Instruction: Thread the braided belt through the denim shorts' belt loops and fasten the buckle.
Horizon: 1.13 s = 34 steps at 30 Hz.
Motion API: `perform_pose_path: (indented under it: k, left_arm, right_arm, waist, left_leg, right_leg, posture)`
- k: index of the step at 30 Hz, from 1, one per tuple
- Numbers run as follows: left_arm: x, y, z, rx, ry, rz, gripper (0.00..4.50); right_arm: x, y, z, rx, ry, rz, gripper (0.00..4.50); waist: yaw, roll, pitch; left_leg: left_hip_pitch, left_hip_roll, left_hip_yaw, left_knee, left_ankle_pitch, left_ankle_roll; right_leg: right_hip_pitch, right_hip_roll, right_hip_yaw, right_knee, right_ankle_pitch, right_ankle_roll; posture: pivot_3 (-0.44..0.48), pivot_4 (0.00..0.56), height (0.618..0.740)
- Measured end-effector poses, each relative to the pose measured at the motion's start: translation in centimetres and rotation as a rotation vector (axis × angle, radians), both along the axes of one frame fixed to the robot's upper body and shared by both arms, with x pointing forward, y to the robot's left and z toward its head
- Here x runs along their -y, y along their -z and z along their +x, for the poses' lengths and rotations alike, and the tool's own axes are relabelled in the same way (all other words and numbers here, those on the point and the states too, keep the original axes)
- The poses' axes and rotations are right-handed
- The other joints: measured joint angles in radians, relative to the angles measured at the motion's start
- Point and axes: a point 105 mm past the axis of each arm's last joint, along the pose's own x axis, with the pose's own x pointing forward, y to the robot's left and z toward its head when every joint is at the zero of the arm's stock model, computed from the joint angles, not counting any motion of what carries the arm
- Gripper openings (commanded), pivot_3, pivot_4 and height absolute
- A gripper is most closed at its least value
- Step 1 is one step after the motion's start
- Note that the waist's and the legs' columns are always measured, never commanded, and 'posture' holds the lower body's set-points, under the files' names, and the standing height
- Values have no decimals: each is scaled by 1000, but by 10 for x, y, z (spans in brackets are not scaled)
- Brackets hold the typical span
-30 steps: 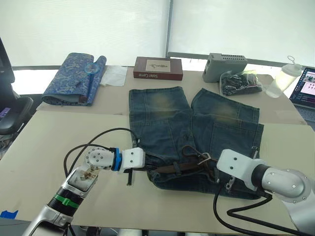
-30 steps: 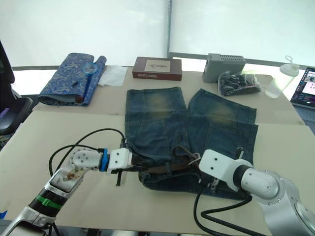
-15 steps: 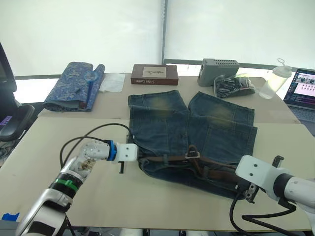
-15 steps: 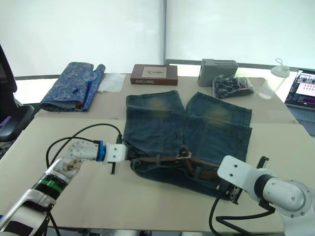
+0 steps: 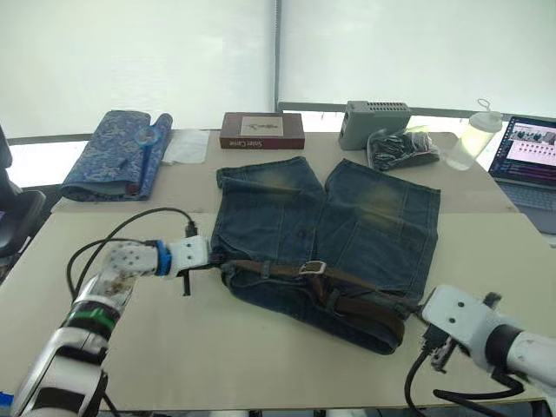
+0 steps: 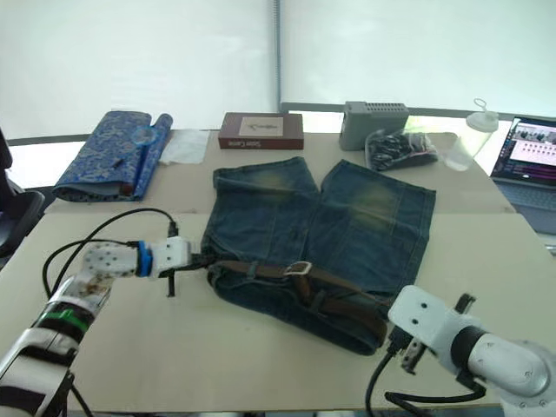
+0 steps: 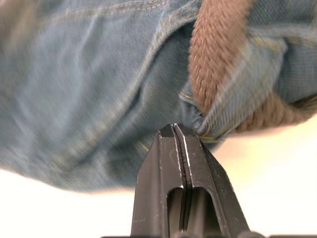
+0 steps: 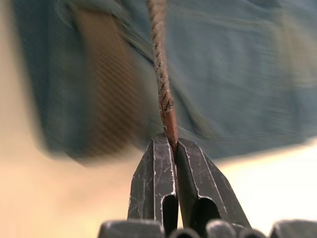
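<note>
I find the denim shorts (image 5: 326, 221) flat on the counter (image 5: 261, 365), braided belt (image 5: 347, 291) along the waistband. My right claw (image 8: 169, 144) is clamped on the belt's tip; left claw (image 7: 179, 136) pinches the waistband corner. Belt looks limp and grippy: hold near the tip.

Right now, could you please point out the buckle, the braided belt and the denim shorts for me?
buckle (image 5: 312, 268): left eye view, on its silver frame.
braided belt (image 5: 265, 268): left eye view, on the strap along the waistband.
denim shorts (image 5: 269, 208): left eye view, on one leg's panel.
</note>
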Motion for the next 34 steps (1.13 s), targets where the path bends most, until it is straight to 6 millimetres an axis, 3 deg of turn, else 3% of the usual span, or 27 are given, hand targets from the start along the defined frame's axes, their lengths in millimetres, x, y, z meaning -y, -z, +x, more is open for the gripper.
perform_pose_path:
  k: [4, 7, 8, 10, 12, 14, 15, 16, 17, 19, 21, 26, 30, 34]
  left_arm:
    - [11, -19, -24, -231, -77, -255, 0]
    - [21, -46, -25, -265, -129, -420, 0]
    - [23, -54, -21, -270, -159, -469, 256]
    - [34, -72, -14, -273, -200, -590, 816]
    - [46, -83, -10, -259, -225, -663, 1697]
    - [67, -91, -14, -248, -217, -708, 2679]
    - [67, -92, -14, -247, -216, -707, 2725]
    - [68, -92, -14, -243, -220, -703, 3417]
    - [72, -93, -18, -232, -206, -691, 3546]
    - [85, -95, -27, -222, -142, -655, 4461]
    - [86, -92, -35, -206, -100, -586, 4487]
    - [56, -66, -59, -244, -93, -374, 4487]
    - [27, -48, -77, -290, -138, -275, 4487]
    - [8, -42, -87, -306, -164, -240, 4487]
  right_arm:
    - [-19, 3, -8, -37, -22, 199, 2472]
    - [-27, -7, -1, 29, -12, 294, 3430]
    - [-28, -15, 6, 86, 11, 334, 3807]
    - [-34, -32, 18, 194, 50, 451, 3813]
    - [-40, -41, 23, 242, 54, 541, 3813]
    - [-40, -36, 26, 214, 51, 575, 4023]
    - [-40, -36, 27, 211, 53, 576, 4248]
    - [-39, -35, 27, 202, 51, 579, 4500]
    - [-40, -35, 28, 175, 15, 588, 4500]
    - [-37, -40, 28, 163, -24, 584, 4500]
    - [-32, -37, 22, 117, -50, 554, 4500]
    - [1, -23, -10, -21, -14, 459, 4500]
    - [31, -35, -30, 28, 28, 373, 4500]
    - [46, -39, -44, 45, 15, 307, 4500]
  waist:
    - [9, -4, 5]
    - [19, -6, 9]
    - [19, -6, 9]
    - [22, -6, 9]
    - [25, -6, 9]
    - [24, -7, 10]
    - [23, -7, 10]
    - [23, -7, 10]
    - [18, -7, 10]
    - [17, -7, 11]
    - [17, -6, 11]
    - [22, -4, 12]
    - [24, -3, 13]
    - [27, -1, 13]
  left_leg:
    - [-2, -1, -2, 0, -1, 0]
    - [-1, -3, -3, 0, -4, -6]
    - [-1, -3, -3, 0, -5, -7]
    - [-1, -4, -3, 1, -4, -9]
    - [-1, -4, -3, 0, -4, -9]
    - [-2, -6, -1, 0, 1, 0]
    - [-2, -6, 0, 0, 1, 0]
    - [-2, -6, 0, -1, 1, -1]
    - [-2, -5, 1, -1, 1, -1]
    - [-2, -5, 0, -2, 2, -2]
    - [-1, -3, 0, -4, 2, -3]
    - [0, -1, -1, -9, 3, -7]
    - [1, 0, -1, -8, 0, -12]
    - [2, 0, -1, -8, -3, -17]
  right_leg:
    - [-2, -1, -1, -2, -1, 2]
    - [-1, -2, 0, -3, -2, 1]
    - [-1, -1, 0, -3, -2, 1]
    - [0, -1, 0, -3, -1, 1]
    - [0, -1, 0, -3, 0, 3]
    - [2, 1, 2, -2, 2, 2]
    - [2, 2, 2, -2, 5, -2]
    - [1, 2, 2, -2, 5, -4]
    - [1, 4, 3, -2, 5, -5]
    - [1, 5, 3, -2, 4, -5]
    - [1, 6, 3, -2, 1, -5]
    - [-1, 8, 2, -1, -7, -14]
    - [-1, 8, 3, -2, -8, -13]
    - [-2, 6, 4, -4, -8, -13]
  posture:
    - [0, 150, 740]
    - [0, 150, 740]
    - [0, 150, 740]
    - [0, 150, 740]
    - [0, 150, 740]
    - [0, 150, 740]
    - [0, 150, 740]
    - [0, 150, 740]
    - [0, 150, 740]
    - [0, 150, 740]
    - [0, 150, 740]
    - [0, 150, 740]
    - [0, 150, 740]
    - [0, 150, 740]
